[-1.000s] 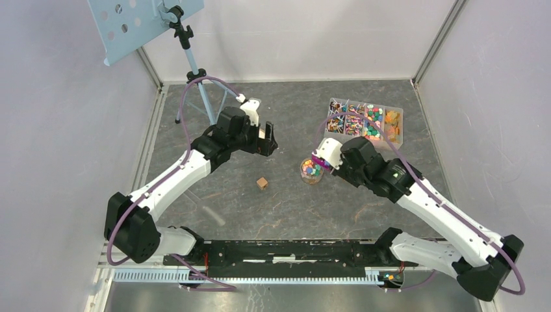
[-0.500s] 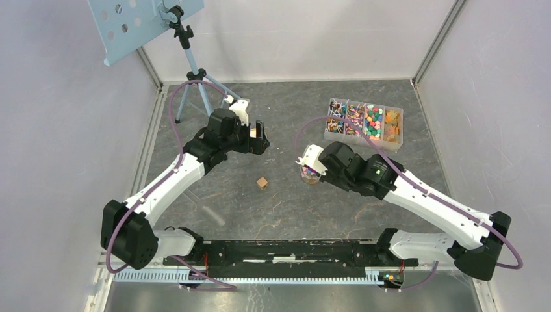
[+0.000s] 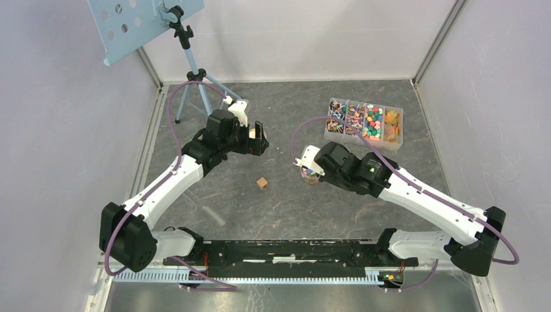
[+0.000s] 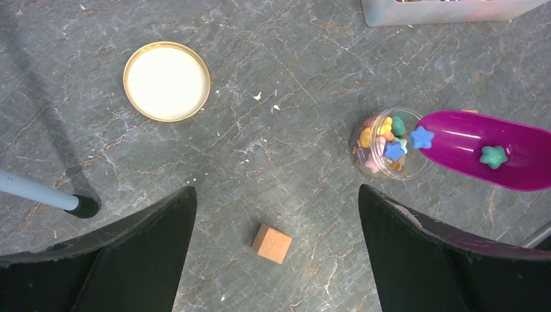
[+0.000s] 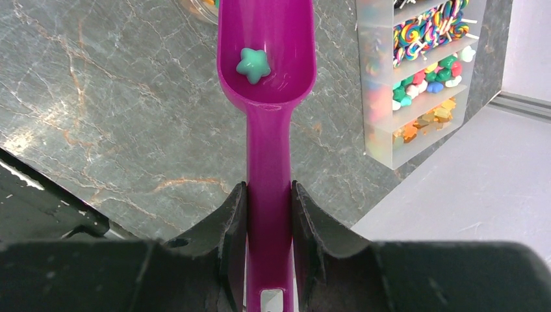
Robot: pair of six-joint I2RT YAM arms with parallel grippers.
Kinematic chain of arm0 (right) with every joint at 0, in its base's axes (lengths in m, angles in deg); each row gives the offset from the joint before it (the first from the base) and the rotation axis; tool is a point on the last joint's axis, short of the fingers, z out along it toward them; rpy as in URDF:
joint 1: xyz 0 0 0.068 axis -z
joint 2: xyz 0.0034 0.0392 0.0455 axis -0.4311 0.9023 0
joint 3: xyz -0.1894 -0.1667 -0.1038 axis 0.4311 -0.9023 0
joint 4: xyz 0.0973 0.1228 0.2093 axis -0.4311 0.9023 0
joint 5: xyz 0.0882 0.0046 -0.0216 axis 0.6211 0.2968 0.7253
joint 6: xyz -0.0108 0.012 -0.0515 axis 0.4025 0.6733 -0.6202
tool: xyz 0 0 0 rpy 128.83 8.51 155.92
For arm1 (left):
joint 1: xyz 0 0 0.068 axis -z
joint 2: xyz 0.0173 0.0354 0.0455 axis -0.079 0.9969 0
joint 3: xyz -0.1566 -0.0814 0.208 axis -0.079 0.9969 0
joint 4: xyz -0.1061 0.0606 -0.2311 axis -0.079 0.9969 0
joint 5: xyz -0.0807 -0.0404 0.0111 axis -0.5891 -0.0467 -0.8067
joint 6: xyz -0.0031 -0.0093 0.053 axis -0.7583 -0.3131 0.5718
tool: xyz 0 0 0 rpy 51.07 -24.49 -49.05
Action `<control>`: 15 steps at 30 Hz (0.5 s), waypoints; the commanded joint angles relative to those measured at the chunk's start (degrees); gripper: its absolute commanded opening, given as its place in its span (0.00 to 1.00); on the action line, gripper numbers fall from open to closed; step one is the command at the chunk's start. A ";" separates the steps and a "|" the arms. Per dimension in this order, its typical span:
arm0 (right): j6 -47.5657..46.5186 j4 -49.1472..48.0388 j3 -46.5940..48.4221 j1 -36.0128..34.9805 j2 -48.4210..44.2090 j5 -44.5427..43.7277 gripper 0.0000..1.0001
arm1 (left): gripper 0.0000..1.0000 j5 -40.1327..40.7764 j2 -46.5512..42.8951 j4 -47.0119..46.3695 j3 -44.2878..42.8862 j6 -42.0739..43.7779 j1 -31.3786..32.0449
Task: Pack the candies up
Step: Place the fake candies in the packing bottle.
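Note:
A small clear jar (image 4: pixel 388 144) holds several star-shaped candies and stands open on the grey table. My right gripper (image 5: pixel 268 188) is shut on the handle of a magenta scoop (image 5: pixel 266 58), whose mouth rests at the jar's rim. A green star candy (image 5: pixel 253 64) lies in the scoop, and a blue star (image 4: pixel 422 137) sits at its lip. In the top view the right gripper (image 3: pixel 310 162) partly covers the jar (image 3: pixel 310 175). My left gripper (image 3: pixel 258 139) is open and empty, above the table left of the jar. The jar's pale lid (image 4: pixel 167 81) lies flat nearby.
A clear divided tray (image 3: pixel 364 122) of mixed candies stands at the back right. A brown wooden cube (image 3: pixel 262 183) lies between the arms and also shows between the fingers in the left wrist view (image 4: pixel 271 243). A tripod (image 3: pixel 193 71) with a blue panel stands at the back left.
My right gripper has moved left with the scoop, which now reaches over the jar. My left gripper has drawn back a little to the left.

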 commanded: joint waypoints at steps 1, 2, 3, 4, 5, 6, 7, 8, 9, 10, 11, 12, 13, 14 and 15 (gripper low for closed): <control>-1.47 1.05 1.64 -0.24 0.23 -1.98 0.00 | 1.00 0.50 -1.43 -2.11 0.04 -1.32 -0.01; -1.49 1.44 1.87 -0.21 0.36 -2.40 0.00 | 1.00 0.59 -1.48 -2.16 0.10 -1.28 -0.02; -1.49 1.72 2.25 -0.26 0.50 -3.03 0.00 | 1.00 0.59 -1.53 -2.10 0.11 -1.32 -0.02; -1.49 2.23 2.55 -0.25 0.63 -3.62 0.00 | 1.00 0.59 -1.53 -2.14 0.15 -1.31 -0.02; -1.49 2.76 2.69 -0.33 0.92 -4.22 0.00 | 1.00 0.59 -1.53 -2.14 0.19 -1.32 -0.02; -1.61 3.26 2.82 -0.26 1.14 -4.35 0.00 | 1.00 0.65 -1.51 -2.23 0.19 -1.32 0.04; -1.70 3.59 2.98 -0.26 1.37 -4.44 0.00 | 1.00 0.63 -1.52 -2.22 0.19 -1.31 -0.02; -1.87 4.01 3.12 -0.25 1.55 -4.28 0.00 | 1.00 0.48 -1.43 -2.27 0.19 -1.32 -0.01; -1.97 4.35 3.28 -0.34 1.59 -4.36 0.00 | 1.00 0.52 -1.35 -2.29 0.19 -1.32 0.00; -1.94 4.59 3.37 -0.34 1.67 -4.65 0.00 | 1.00 0.37 -1.26 -2.30 0.19 -1.32 -0.02; -1.93 4.75 3.40 -0.31 1.66 -4.77 0.00 | 1.00 0.34 -1.25 -2.32 0.19 -1.36 0.03; -1.91 4.84 3.47 -0.33 1.49 -4.87 0.00 | 1.00 0.29 -1.19 -2.34 0.19 -1.40 0.03; -2.08 5.03 3.60 -0.42 1.48 -4.69 0.00 | 1.00 0.24 -1.18 -2.30 0.19 -1.32 -0.02; -2.17 5.24 3.76 -0.50 1.51 -4.58 0.00 | 1.00 0.24 -1.14 -2.27 0.19 -1.32 -0.02; -2.26 5.51 3.98 -0.59 1.60 -4.59 0.00 | 1.00 0.24 -1.24 -2.28 0.19 -1.28 -0.01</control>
